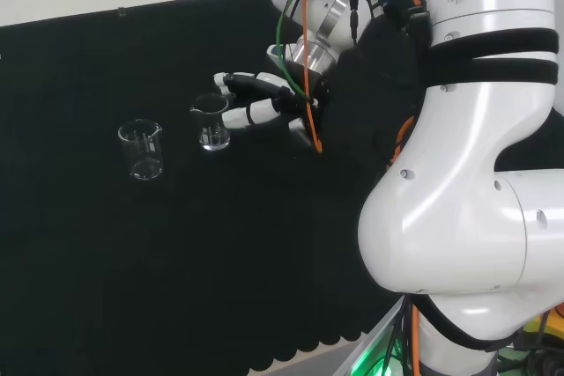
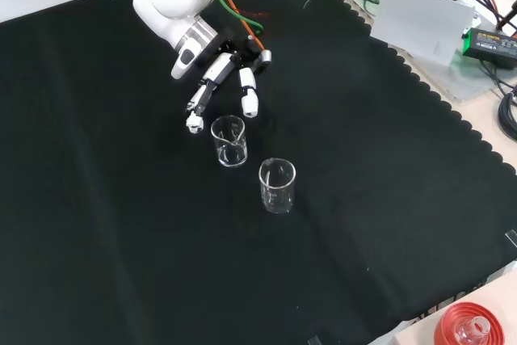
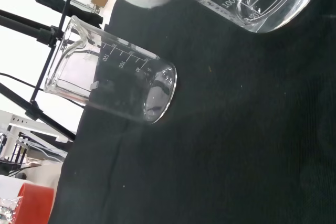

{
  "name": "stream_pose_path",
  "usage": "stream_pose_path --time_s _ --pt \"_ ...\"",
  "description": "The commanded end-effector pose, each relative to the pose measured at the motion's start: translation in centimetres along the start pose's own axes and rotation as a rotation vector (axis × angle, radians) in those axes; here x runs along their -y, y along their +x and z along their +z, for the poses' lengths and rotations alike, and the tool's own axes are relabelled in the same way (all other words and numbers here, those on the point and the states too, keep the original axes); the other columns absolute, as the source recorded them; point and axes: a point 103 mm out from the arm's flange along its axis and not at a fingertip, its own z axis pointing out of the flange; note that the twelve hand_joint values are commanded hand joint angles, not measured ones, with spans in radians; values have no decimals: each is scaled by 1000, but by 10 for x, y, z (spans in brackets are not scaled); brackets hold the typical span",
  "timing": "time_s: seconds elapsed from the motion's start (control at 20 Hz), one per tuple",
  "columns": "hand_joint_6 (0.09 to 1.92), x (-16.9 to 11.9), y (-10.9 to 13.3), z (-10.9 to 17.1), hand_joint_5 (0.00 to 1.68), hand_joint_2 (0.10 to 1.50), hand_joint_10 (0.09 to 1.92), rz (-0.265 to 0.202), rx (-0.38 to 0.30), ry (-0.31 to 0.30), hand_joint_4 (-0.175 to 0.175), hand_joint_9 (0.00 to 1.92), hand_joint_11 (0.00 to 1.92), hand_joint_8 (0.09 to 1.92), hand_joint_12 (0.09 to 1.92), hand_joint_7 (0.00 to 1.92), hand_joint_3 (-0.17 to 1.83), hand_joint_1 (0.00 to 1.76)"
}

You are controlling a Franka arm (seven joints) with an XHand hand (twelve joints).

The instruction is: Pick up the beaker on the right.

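a desk [image 2: 121,240] under black cloth, seen from above. the white arm enters from 12 o'clock, its black and white hand [image 2: 229,70] reaching down with fingers [image 2: 249,94] spread and nearly straight. just below the fingertips stands a clear beaker [image 2: 229,141], upright. a second clear beaker [image 2: 277,186] stands near it, toward 4 o'clock, apart from the hand.

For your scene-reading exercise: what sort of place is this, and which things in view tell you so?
Probably a robotics lab set up for glassware handling: a white robot arm with a hand, two graduated glass beakers on a black cloth, power equipment at the bench edge.
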Motion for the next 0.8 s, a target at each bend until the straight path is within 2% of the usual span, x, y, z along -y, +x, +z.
stream_pose_path --time_s 0.05,0.8 --pt "87 -4 0 7 242 845 633 -9 0 12 -56 94 0 508 807 79 -175 979" --pt "87 -19 -3 20 246 842 636 -23 -43 8 -52 110 0 508 804 94 -175 985"
